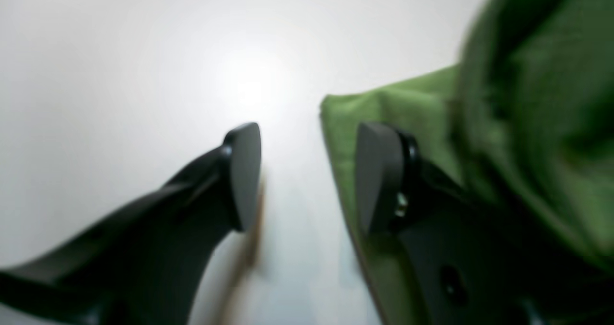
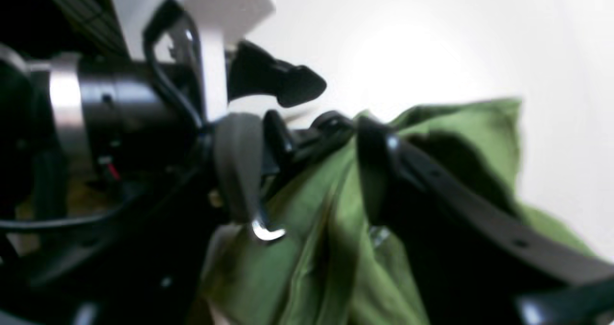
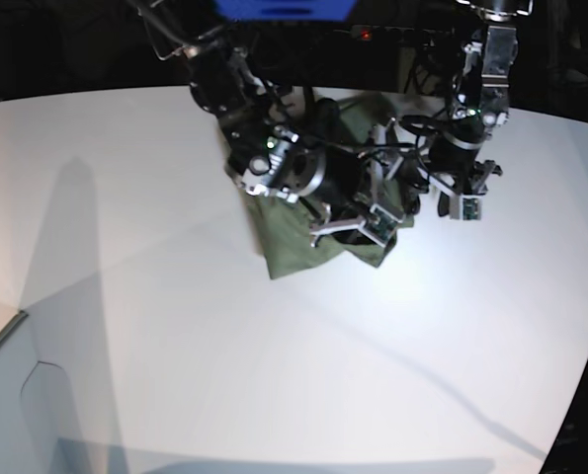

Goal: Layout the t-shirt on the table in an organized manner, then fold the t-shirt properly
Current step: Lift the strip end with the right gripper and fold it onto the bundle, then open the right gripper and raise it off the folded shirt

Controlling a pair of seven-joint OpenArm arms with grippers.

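Fingers of left gripper (image 1: 307, 176) apart, empty; right gripper (image 2: 307, 171) spread astride t-shirt (image 2: 455, 138).

Black arms (image 3: 274, 158) are seen, with a silver ring, black cables and matte black fingers (image 1: 244, 171).

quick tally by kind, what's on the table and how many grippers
t-shirt: 1
table: 1
grippers: 2, left gripper and right gripper
total: 4
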